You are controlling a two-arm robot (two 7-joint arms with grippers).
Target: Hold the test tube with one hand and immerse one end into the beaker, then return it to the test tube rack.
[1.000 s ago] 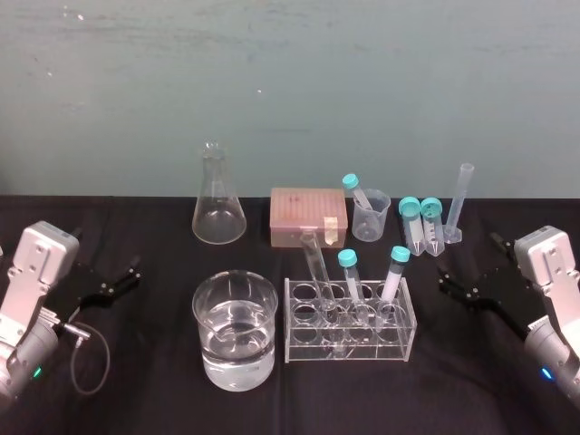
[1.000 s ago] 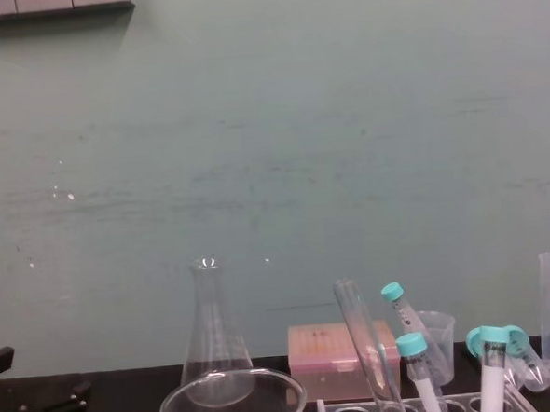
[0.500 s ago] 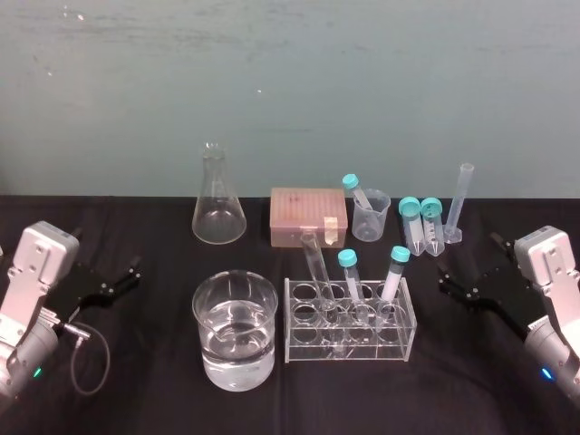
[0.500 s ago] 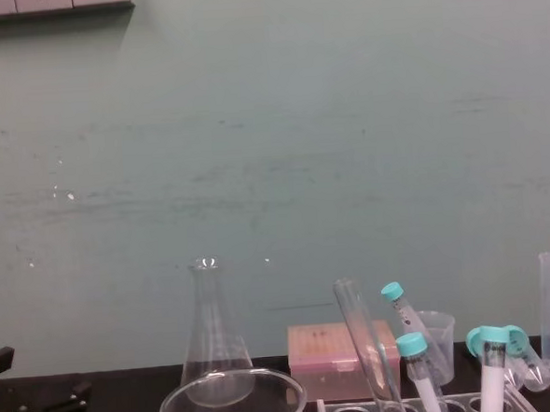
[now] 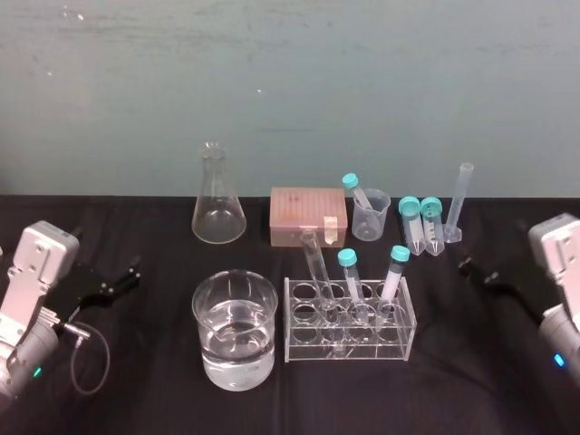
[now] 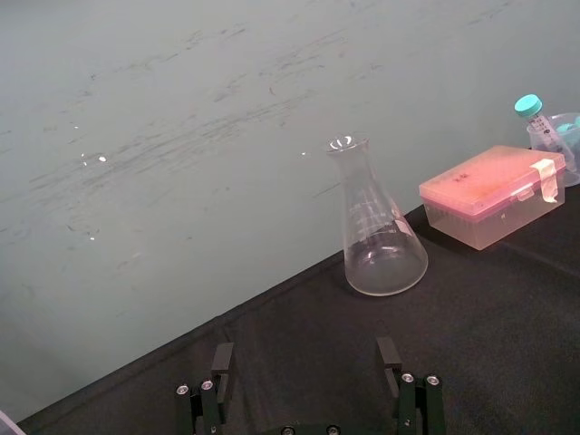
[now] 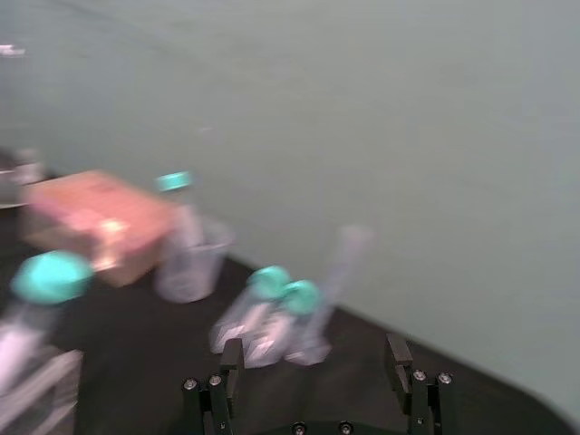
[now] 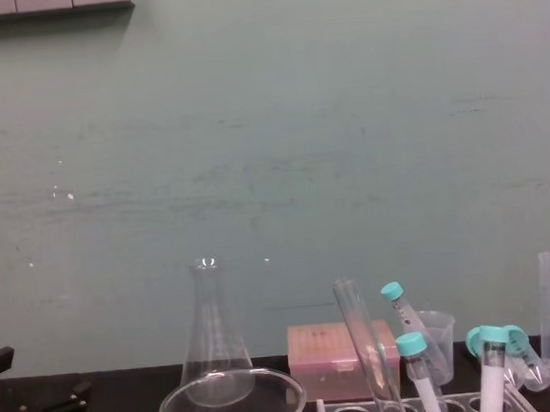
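One long, slim, clear glass test tube (image 5: 317, 272) with a rimmed, uncapped mouth is seen standing in the clear plastic test tube rack (image 5: 349, 357) at the middle of the black-covered table (image 5: 145, 381). It is tilted so that its mouth leans toward the robot's left, and in the chest view it rises above the two turquoise-capped white plastic tubes (image 5: 352, 281) set in the same rack to its right. Just beside the rack's left end the wide, round, clear glass beaker (image 5: 204, 317) is placed, roughly half filled with a clear liquid. Behind them, near the pale green wall (image 5: 290, 82), several things are lined up: a tall conical glass flask (image 5: 217, 213), a pink lidded plastic box (image 5: 306, 217), a small translucent plastic beaker (image 5: 371, 219) with a capped tube (image 5: 355, 192) leaning in it, two more capped tubes (image 5: 421, 222) and a thin clear plastic cylinder (image 5: 458, 204). The black two-fingered left gripper (image 6: 305, 372) is held low over the cloth at the table's left side, well apart from the beaker, its fingers spread wide with nothing between them. The right gripper (image 7: 313, 367) is found at the table's right edge, well apart from the rack, its fingers likewise spread wide and empty.
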